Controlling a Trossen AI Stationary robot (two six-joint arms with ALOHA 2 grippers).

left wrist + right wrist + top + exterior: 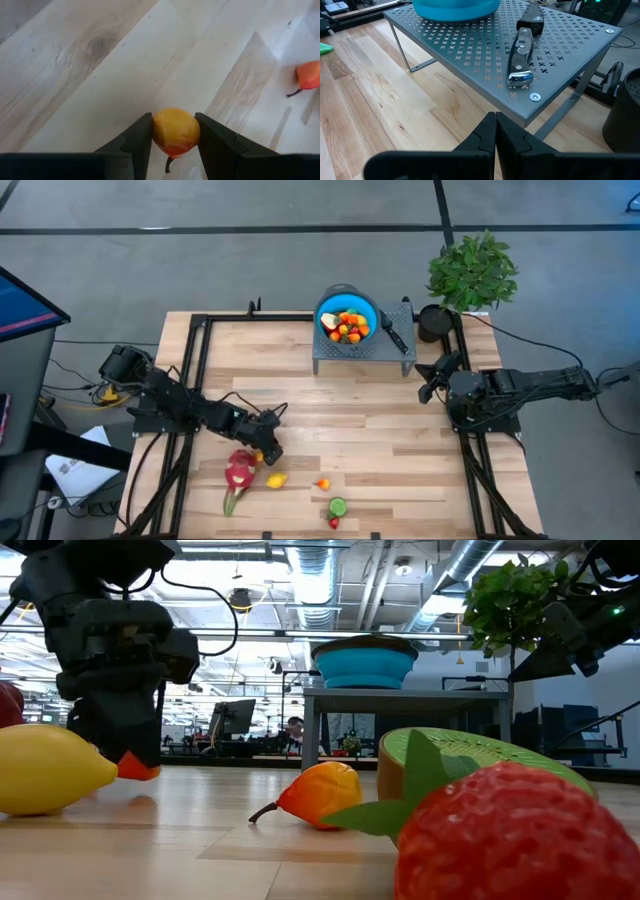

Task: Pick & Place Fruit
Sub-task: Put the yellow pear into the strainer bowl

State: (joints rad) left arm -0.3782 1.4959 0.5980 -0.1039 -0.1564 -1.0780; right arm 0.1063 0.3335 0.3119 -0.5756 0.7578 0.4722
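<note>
My left gripper [266,450] hangs over the near left of the table, shut on a small orange-yellow fruit [175,131]. In the low view the fruit [137,768] shows just under the fingers. A pink-red dragon fruit [238,472], a yellow lemon [276,480], a small orange fruit [322,484], a green kiwi half [338,506] and a strawberry [334,523] lie loose on the wood nearby. A blue bowl [347,315] at the far middle holds several fruits. My right gripper [496,131] is shut on nothing at the table's right side, beside the grey stand. My left gripper pinches the small orange-yellow fruit by two opposite sides [157,131] between its two fingers. The fingers slant down from the table's left. The fruit's red end and short stem [169,164] point downward below the fingers. Whether it is clear of the wood, I cannot tell.
The blue bowl stands on a grey perforated stand [362,352] with a black-handled knife [521,59] lying beside it. A potted plant [472,272] stands at the far right corner. Black rails [190,370] run along the table's left and right sides.
</note>
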